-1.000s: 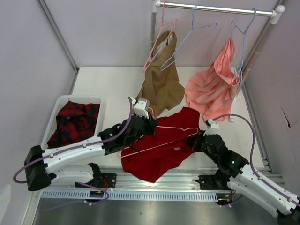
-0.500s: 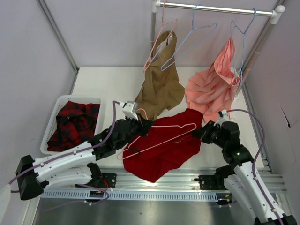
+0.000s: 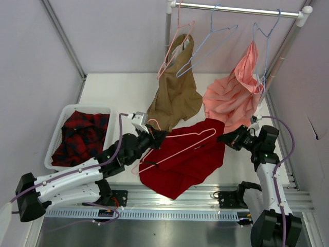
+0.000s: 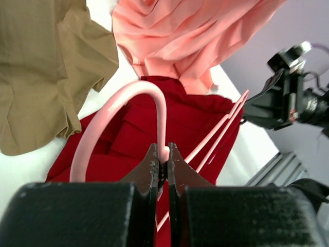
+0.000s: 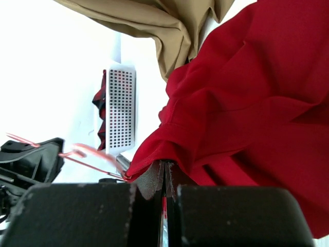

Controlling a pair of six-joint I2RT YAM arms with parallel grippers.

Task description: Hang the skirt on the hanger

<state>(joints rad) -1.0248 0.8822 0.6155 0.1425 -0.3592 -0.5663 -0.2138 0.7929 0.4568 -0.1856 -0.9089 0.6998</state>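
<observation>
The deep-red skirt lies crumpled on the table between the arms. The pale-pink hanger is held in the air above it. My left gripper is shut on the hanger at the base of its hook, the jaws pinching the wire over the skirt. My right gripper is shut on the skirt's right edge. In the right wrist view the red cloth drapes over the closed jaws, with the hanger's far end at the left.
A tan garment and a salmon-pink one hang from the rail at the back, beside light-blue hangers. A white basket holding a plaid garment stands at the left.
My right arm has swung back to the right, drawing the skirt's right edge with it. My left gripper has turned the hanger a little above the cloth.
</observation>
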